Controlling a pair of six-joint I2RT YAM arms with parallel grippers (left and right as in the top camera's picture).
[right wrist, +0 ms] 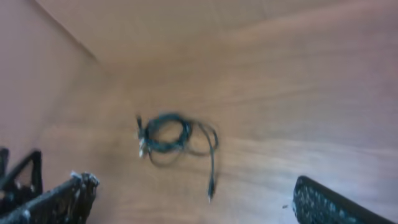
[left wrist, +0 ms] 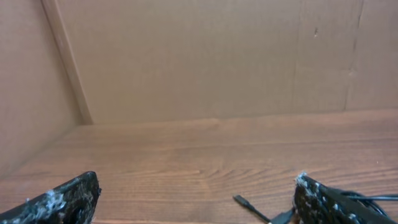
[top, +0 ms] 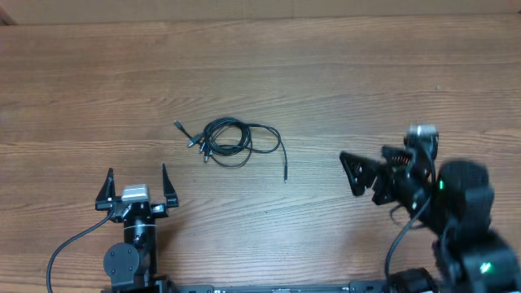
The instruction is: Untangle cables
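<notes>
The cables (top: 232, 140) lie in one small bunch on the bare tabletop (top: 366, 73), about midway between the far and near edges and somewhat nearer the left edge than the right. Most of the cord is wound into a tight coil. A few plugs (top: 195, 145) stick out on the coil's left side, and one loose end (top: 285, 175) trails off toward the near edge on its right. The right wrist view shows the same bunch (right wrist: 165, 134), but too blurred to count the cords.

Neither arm touches the bunch. The left tool (top: 136, 175) sits near the near edge, set wide and empty, with the coil ahead of it and a little to its right. Its own camera catches only a plug (left wrist: 245, 204) and a bit of cord at the bottom of the frame. The right tool (top: 352, 173) is well apart from the bunch on the right, pointing toward it. Its fingers stand wide in the wrist view and it holds nothing.

I judge the task to be at its start, with the approach under way and no cord yet taken. The loose end looks like the easiest first grip. The next move seems to call for one tool coming down on it while the other pins or lifts the coil, so the strands can be drawn apart.

The tabletop is brown wood grain, matt and otherwise bare. A plain brown wall (left wrist: 199, 56) rises at the far edge, meeting another at the far left corner.
</notes>
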